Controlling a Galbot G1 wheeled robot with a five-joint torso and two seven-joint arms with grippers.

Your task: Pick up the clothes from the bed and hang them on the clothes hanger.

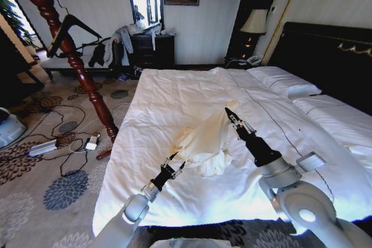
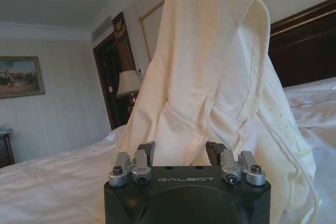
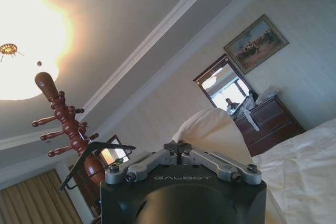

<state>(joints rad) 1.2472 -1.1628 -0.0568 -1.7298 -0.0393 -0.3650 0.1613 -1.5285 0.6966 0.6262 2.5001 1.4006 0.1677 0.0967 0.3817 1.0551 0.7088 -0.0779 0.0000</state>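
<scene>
The shirt (image 1: 206,143) is cream, thin and soft, and sits on the white duvet of the bed (image 1: 174,94), near the middle of the foot end. One part of it is drawn up into a peak, while the rest trails down in a crumpled heap on the duvet.

The right gripper (image 1: 231,114) holds that peak: in the head view its tips meet at the top of the raised fabric. In the right wrist view the jaws are drawn fully together, with the shirt (image 3: 215,132) bunched just past them, so the right gripper (image 3: 177,146) is clamped on the cloth.

The left gripper (image 1: 179,164) is low over the duvet at the shirt's near left edge, its tips just at the fabric. In the left wrist view its jaws stand parted, one finger (image 2: 144,153) on each side, and the shirt (image 2: 210,77) rises like a tent right in front of them. The left gripper (image 2: 179,156) has cloth close between the fingers, but I cannot tell whether they touch it; they are not closed on it.

Off the bed's left side, on the patterned carpet, stands a reddish wooden pole (image 1: 70,50). The black hanger (image 1: 72,27) hangs on it, well apart from the shirt. The right wrist view shows the same pole (image 3: 65,119) with the hanger (image 3: 92,156) on one of its pegs. The dark headboard (image 1: 331,56) stands at the far right, with white pillows (image 1: 285,82) before it.
</scene>
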